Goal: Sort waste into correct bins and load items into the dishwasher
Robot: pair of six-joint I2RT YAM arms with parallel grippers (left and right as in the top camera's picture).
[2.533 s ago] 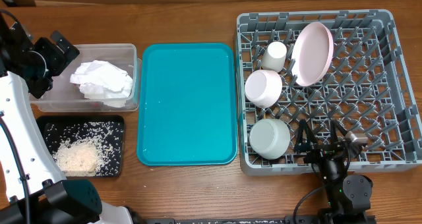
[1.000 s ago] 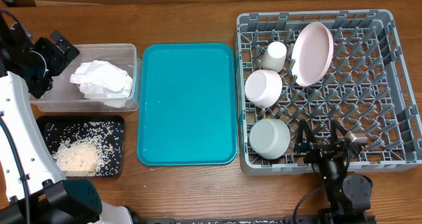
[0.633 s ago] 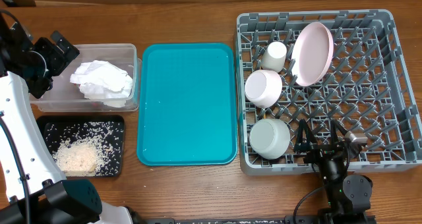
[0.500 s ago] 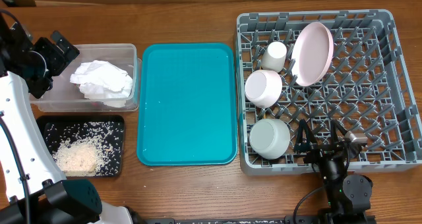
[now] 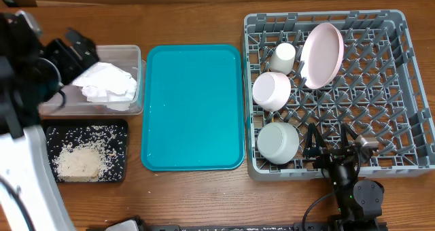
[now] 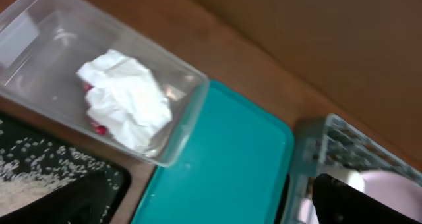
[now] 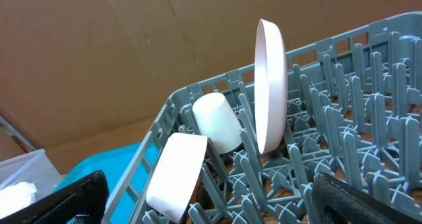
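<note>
Left tool (image 5: pixel 85 46) now farther right, at tub (image 5: pixel 134 51) corner; pink plate (image 5: pixel 321 54) on edge

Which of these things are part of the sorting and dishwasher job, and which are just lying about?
Job: napkin, rice, clear tub, black tray, pink plate, white cup, whitish-pink bowl, grey-green bowl, dish rack.
Lying about: teal tray, wooden table.

Napkin (image 5: pixel 105 83) in clear tub (image 5: pixel 122 49), rice (image 5: pixel 76 162) in black tray (image 5: pixel 125 153), plate (image 5: pixel 321 54) in rack (image 5: pixel 387 88).

We see: bench (image 5: pixel 197 190) wood, matt grain; tub (image 5: pixel 129 54) clear glossy plastic; napkin (image 5: pixel 105 81) crumpled paper; serving tray (image 5: pixel 192 107) teal plastic, smooth; rack (image 5: pixel 319 17) grey matt plastic; plate (image 5: pixel 321 54) smooth, glossy.
</note>
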